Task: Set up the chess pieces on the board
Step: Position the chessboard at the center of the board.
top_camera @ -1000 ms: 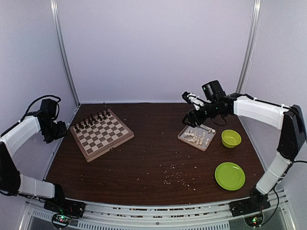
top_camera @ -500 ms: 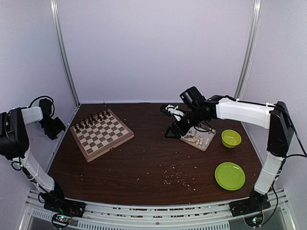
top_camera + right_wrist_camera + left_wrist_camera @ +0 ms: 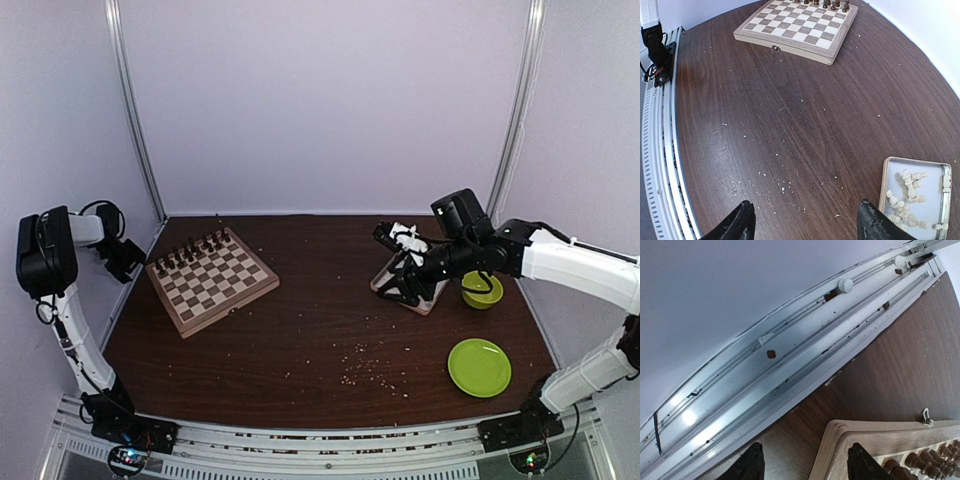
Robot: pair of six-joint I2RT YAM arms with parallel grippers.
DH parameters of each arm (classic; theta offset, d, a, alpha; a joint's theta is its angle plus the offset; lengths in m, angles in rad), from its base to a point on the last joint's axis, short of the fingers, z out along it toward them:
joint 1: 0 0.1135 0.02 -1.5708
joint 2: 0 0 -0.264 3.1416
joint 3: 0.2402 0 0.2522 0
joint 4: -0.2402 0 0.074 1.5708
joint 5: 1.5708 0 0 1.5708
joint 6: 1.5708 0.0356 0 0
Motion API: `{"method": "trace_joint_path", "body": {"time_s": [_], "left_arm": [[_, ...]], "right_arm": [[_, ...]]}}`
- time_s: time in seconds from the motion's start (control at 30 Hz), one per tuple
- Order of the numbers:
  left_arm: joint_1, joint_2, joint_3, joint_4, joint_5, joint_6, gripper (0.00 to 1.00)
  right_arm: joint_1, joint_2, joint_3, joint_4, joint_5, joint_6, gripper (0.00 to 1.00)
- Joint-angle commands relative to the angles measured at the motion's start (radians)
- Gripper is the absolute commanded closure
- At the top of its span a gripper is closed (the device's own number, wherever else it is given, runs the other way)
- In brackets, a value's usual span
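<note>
The board (image 3: 212,280) lies at the left of the table, with dark pieces (image 3: 195,250) along its far rows. The cream chess pieces (image 3: 907,197) lie heaped in a metal tray (image 3: 884,185) at the right. My right gripper (image 3: 807,225) hangs open and empty over bare table just left of that tray (image 3: 428,305), and the right gripper (image 3: 398,278) hides most of it from above. The board (image 3: 797,27) shows far off in the right wrist view. My left gripper (image 3: 806,462) is open and empty by the board's far-left corner (image 3: 840,440), next to the wall.
A green bowl (image 3: 482,290) stands right of the tray, and a green plate (image 3: 479,366) lies nearer the front. Pale crumbs (image 3: 370,365) are scattered over the middle of the table. A metal rail (image 3: 790,360) runs along the left wall.
My right gripper swung left away from the tray, then came back to its left edge. The left gripper came down by the wall, and its jaws narrowed a little.
</note>
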Motion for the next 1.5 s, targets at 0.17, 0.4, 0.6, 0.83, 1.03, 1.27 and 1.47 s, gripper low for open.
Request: {"method": "trace_joint_path", "body": {"time_s": [0.17, 0.4, 0.6, 0.83, 1.03, 1.27, 1.47], "left_arm": [[-0.006, 0.099, 0.108, 0.047, 0.014, -0.011, 0.42], [-0.026, 0.158, 0.171, 0.013, 0.018, -0.014, 0.42], [-0.044, 0.196, 0.214, -0.012, 0.043, 0.0, 0.43], [-0.086, 0.217, 0.237, -0.011, 0.104, 0.016, 0.47], [-0.136, 0.218, 0.239, -0.003, 0.131, 0.013, 0.51], [-0.183, 0.204, 0.234, 0.012, 0.168, 0.021, 0.52], [-0.242, 0.206, 0.237, 0.014, 0.199, 0.03, 0.53]], "right_arm": [[0.0, 0.011, -0.033, 0.059, -0.01, -0.042, 0.3], [0.0, 0.038, -0.026, 0.054, -0.025, -0.04, 0.31], [0.0, 0.04, -0.027, 0.054, -0.018, -0.044, 0.3], [0.0, 0.047, -0.032, 0.059, -0.015, -0.048, 0.31], [0.0, 0.053, -0.033, 0.06, -0.016, -0.049, 0.31], [0.0, 0.054, -0.041, 0.067, -0.012, -0.053, 0.32], [0.0, 0.077, -0.039, 0.071, -0.019, -0.048, 0.32]]}}
